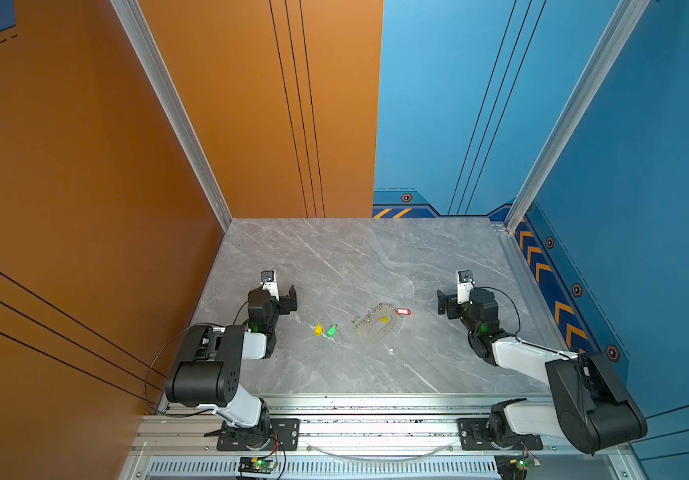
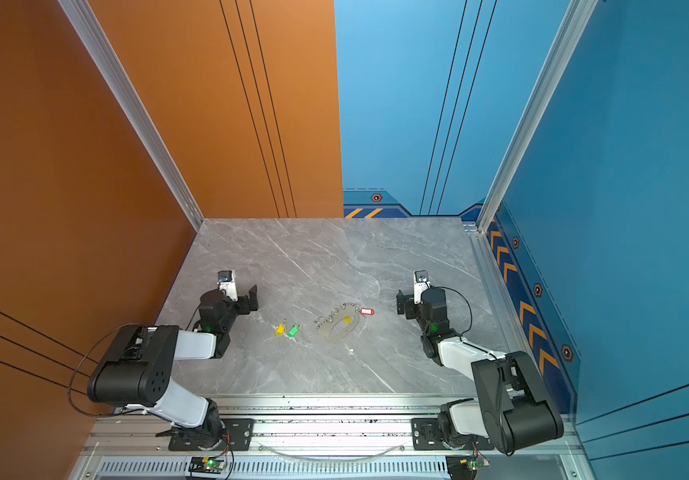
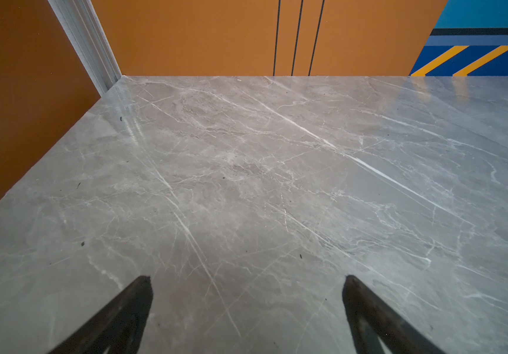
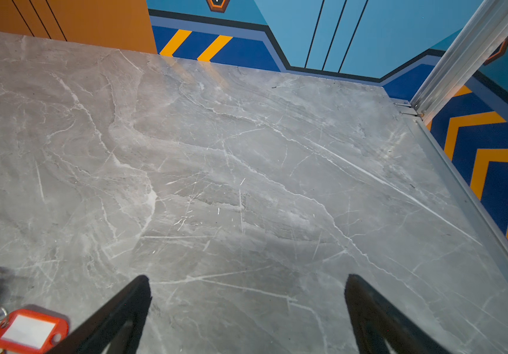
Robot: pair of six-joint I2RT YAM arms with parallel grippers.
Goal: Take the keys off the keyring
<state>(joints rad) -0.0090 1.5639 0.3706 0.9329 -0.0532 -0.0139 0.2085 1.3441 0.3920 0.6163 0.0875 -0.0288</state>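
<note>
In both top views the grey-beige keyring [image 1: 364, 333] [image 2: 327, 331] lies flat mid-table, with silver rings [image 1: 370, 312] along its far edge. A red-tagged key [image 1: 404, 311] [image 2: 367, 311] [image 4: 30, 331] hangs off a ring at its right end. A yellow tag [image 1: 383, 319] [image 2: 347, 319] lies in the cut-out; I cannot tell whether it is attached. A loose yellow-tagged key [image 1: 318, 329] [image 2: 279, 329] and a green one [image 1: 330, 331] [image 2: 293, 331] lie left of the plate. My left gripper [image 1: 288, 300] [image 2: 250, 300] [image 3: 246, 279] and right gripper [image 1: 442, 302] [image 2: 401, 302] [image 4: 246, 277] are open, empty, either side.
An orange wall [image 1: 85, 187] bounds the table on the left and at the back, and a blue wall [image 1: 625, 208] stands on the right. An aluminium rail [image 4: 467, 196] runs along the right edge. A small white speck [image 1: 390, 351] lies in front of the plate.
</note>
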